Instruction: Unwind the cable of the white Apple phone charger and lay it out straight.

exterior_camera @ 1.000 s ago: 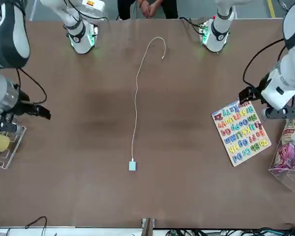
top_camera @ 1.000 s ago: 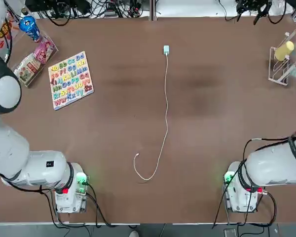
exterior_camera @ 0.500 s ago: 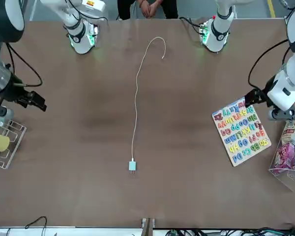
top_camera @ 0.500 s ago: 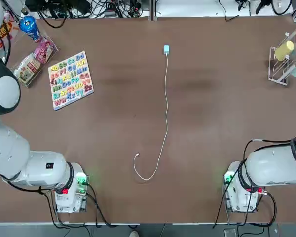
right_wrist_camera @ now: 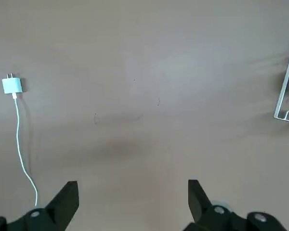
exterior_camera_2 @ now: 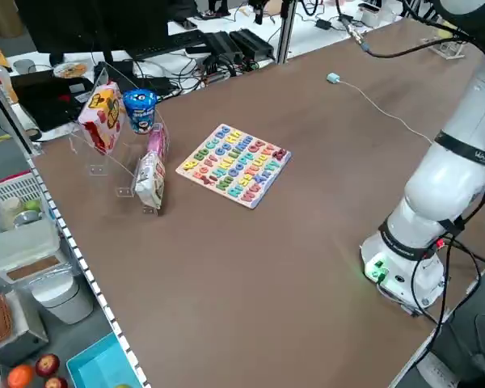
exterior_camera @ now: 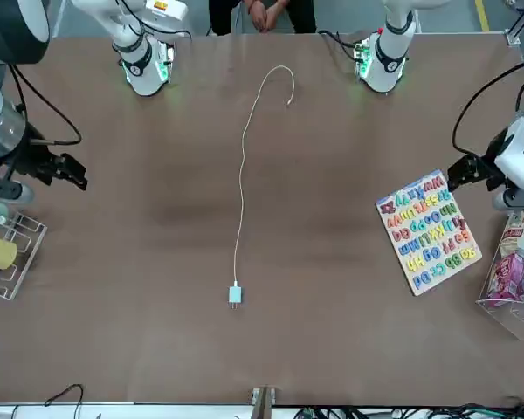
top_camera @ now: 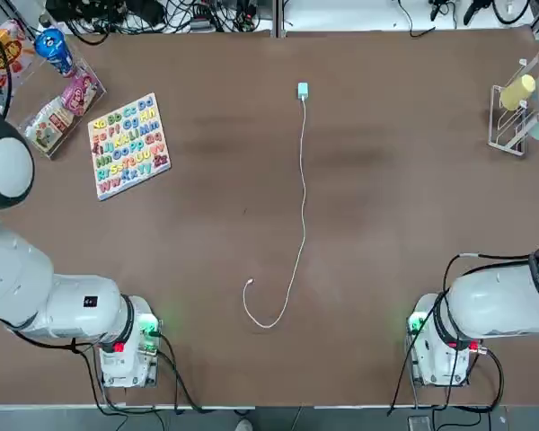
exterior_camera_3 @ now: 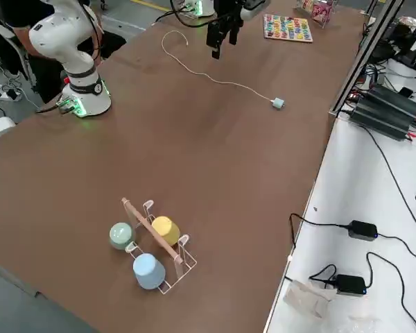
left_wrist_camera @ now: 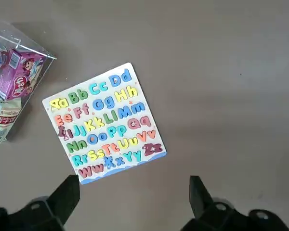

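The white Apple phone charger (top_camera: 303,91) lies on the far middle of the table, also seen as a pale block (exterior_camera: 235,294). Its cable (top_camera: 303,189) runs nearly straight toward the robot and ends in a small hook with the connector (top_camera: 248,284) at the tip. My right gripper (exterior_camera: 68,168) hovers open over the table's right side, far from the cable; its wrist view shows the charger (right_wrist_camera: 12,85) beyond its empty fingers (right_wrist_camera: 67,195). My left gripper (exterior_camera: 465,171) hangs open by the alphabet puzzle, holding nothing.
An alphabet puzzle board (top_camera: 128,144) and a clear tray of snack packs (top_camera: 57,103) lie at the far left. A wire rack with cups (top_camera: 519,106) stands at the far right. A person's hands (exterior_camera: 264,12) show behind the arm bases (top_camera: 126,346).
The open left gripper has drifted outward toward the table's side, the right one back toward the robot. The charger and cable have not moved.
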You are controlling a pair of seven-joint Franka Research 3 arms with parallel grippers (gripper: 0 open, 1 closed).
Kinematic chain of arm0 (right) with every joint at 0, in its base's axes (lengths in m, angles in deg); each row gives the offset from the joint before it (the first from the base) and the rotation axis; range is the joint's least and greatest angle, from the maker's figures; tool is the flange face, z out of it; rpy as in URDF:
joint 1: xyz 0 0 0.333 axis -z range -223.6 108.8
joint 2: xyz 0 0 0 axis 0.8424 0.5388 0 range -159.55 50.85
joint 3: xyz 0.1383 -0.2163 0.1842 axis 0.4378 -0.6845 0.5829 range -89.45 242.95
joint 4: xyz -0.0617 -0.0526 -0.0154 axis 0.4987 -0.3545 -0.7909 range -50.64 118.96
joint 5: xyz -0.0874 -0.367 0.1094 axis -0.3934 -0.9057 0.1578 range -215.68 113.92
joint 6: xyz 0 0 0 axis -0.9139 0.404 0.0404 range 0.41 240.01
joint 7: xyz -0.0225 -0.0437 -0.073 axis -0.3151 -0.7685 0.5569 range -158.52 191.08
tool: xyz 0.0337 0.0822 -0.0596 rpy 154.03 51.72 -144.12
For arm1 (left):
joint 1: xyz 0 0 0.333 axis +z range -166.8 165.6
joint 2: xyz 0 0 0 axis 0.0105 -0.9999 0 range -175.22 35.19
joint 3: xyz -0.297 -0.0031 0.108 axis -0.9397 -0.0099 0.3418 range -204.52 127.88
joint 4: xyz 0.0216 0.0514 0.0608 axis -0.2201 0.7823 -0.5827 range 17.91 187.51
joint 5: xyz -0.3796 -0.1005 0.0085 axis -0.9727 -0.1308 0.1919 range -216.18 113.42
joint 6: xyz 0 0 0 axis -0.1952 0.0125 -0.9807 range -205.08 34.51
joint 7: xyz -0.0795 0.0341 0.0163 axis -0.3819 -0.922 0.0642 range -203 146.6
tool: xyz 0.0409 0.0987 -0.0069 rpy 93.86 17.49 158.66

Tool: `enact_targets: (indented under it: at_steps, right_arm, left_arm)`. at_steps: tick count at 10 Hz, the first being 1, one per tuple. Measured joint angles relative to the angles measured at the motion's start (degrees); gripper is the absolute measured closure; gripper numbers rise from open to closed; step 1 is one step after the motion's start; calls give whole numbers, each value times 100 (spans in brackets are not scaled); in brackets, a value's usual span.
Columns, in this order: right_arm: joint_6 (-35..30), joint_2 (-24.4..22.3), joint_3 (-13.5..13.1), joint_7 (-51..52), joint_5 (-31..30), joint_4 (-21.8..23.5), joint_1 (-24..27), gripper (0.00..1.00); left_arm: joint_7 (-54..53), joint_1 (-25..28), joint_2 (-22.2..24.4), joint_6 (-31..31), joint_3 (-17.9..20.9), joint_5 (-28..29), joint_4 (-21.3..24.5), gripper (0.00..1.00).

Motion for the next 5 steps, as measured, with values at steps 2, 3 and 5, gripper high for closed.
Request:
enact_targets:
  at_steps: [2,3,5]
  right_arm:
    - [-6,0,0,0,-13,1,0,0]
    - [-9,0,0,0,-16,1,0,0]
    - [-12,0,0,0,-19,2,0,0]
  left_arm:
    - [0,-9,57,22,-19,-10,-75,0]
    - [0,-19,75,72,-59,-11,-77,0]
    - [0,-21,81,200,-105,-12,-77,0]
